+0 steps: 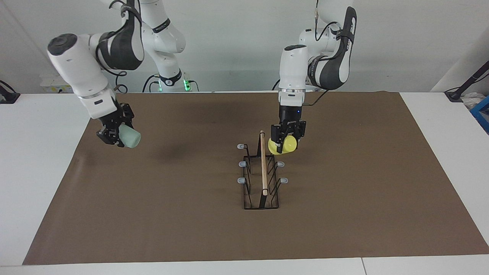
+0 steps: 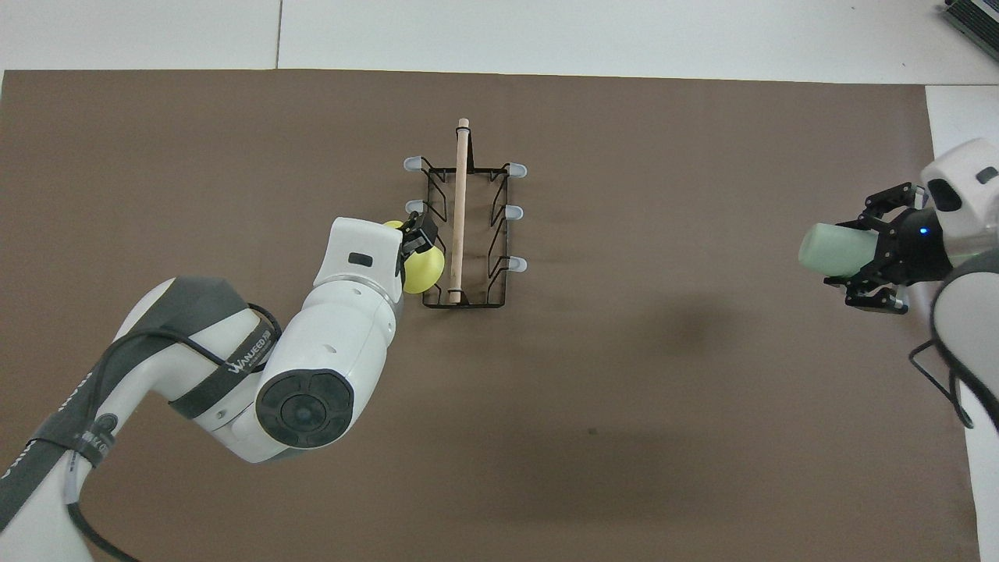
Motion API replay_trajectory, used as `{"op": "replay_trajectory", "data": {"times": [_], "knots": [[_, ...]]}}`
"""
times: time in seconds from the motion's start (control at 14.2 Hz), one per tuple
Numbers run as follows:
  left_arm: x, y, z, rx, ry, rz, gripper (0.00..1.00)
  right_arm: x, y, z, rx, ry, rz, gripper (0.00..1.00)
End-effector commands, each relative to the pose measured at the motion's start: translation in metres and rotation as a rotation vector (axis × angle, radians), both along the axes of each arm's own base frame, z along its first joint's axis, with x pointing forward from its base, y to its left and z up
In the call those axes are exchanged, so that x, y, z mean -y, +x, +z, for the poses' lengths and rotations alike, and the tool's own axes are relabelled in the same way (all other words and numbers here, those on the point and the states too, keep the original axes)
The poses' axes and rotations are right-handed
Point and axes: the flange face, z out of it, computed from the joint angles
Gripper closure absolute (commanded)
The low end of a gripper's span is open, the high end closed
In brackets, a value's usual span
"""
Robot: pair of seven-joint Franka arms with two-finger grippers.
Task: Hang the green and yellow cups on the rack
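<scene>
Releasing yellow cup (image 1: pixel 283 145) at rack (image 1: pixel 262 179), left tool (image 1: pixel 285 137), green cup (image 1: pixel 129 137) in right tool (image 1: pixel 114 131)

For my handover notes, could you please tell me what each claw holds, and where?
Right claw: green cup, by its rim end. Left claw straddles yellow cup at the rack; grip unclear.

obstacle: rack (image 1: pixel 262 172) mid-mat, prongs both sides | mat (image 1: pixel 344 214) round it open
</scene>
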Motion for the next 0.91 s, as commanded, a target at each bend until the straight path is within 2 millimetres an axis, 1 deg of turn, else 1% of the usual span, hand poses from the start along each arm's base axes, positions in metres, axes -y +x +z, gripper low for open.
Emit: {"op": "replay_trajectory", "data": {"times": [0.0, 0.07, 0.14, 0.21, 0.35, 0.49, 0.56, 0.7, 0.77, 0.84], "knots": [[0.001, 0.002, -0.001, 0.011, -0.001, -0.005, 0.0, 0.023, -0.018, 0.004, 0.023, 0.306, -0.049, 0.91], [-0.001, 0.003, -0.001, 0.011, 0.004, -0.002, 0.0, 0.026, -0.022, 0.008, 0.025, 0.42, -0.059, 0.91], [-0.002, 0.003, -0.001, 0.007, 0.014, 0.002, 0.0, 0.027, -0.026, 0.017, 0.044, 0.527, -0.071, 0.91], [-0.004, 0.005, 0.001, 0.004, 0.033, 0.002, 0.0, 0.026, -0.027, 0.022, 0.064, 0.61, -0.072, 0.91], [-0.008, 0.01, 0.004, -0.009, 0.119, -0.037, 0.0, 0.019, -0.029, 0.03, 0.133, 0.741, -0.057, 0.92], [-0.012, 0.015, 0.011, -0.008, 0.145, -0.044, 0.0, 0.008, -0.027, 0.037, 0.172, 0.834, -0.063, 0.94], [-0.016, 0.019, 0.014, -0.004, 0.152, -0.046, 0.0, -0.003, -0.023, 0.039, 0.183, 0.86, -0.057, 0.94], [-0.027, 0.027, 0.018, 0.002, 0.19, -0.082, 0.0, -0.047, -0.016, 0.039, 0.187, 0.924, -0.038, 0.94], [-0.032, 0.033, 0.024, 0.009, 0.205, -0.093, 0.0, -0.064, -0.016, 0.041, 0.197, 0.963, -0.044, 0.95], [-0.033, 0.037, 0.03, 0.014, 0.209, -0.095, 0.0, -0.079, -0.017, 0.04, 0.198, 1.006, -0.051, 0.96]]}}
